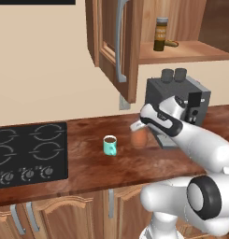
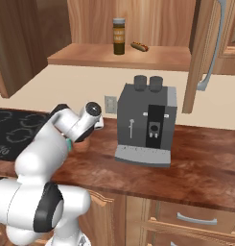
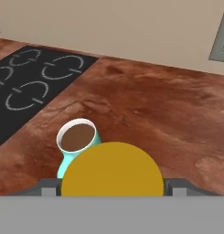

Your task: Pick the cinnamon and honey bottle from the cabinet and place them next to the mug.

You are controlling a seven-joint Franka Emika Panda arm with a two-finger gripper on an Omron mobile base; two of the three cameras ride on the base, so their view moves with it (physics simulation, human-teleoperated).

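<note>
A teal mug (image 1: 110, 145) of dark liquid stands on the wooden counter (image 1: 88, 172). Just right of the mug, the gripper (image 1: 137, 132) is clamped on the honey bottle (image 1: 139, 138), its yellow lid (image 3: 112, 169) facing the hand camera. Well above the mug, the cabinet (image 1: 117, 46) door hangs open; the cinnamon (image 1: 161, 34) stands upright on its shelf, a small sausage (image 2: 139, 46) beside it. A grey coffee machine (image 2: 146, 125) sits right of the mug.

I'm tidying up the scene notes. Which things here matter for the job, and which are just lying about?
Job:
cinnamon on the cabinet shelf
honey bottle between the gripper fingers, by the mug

Lying about:
coffee machine
sausage-like item
hob
</note>
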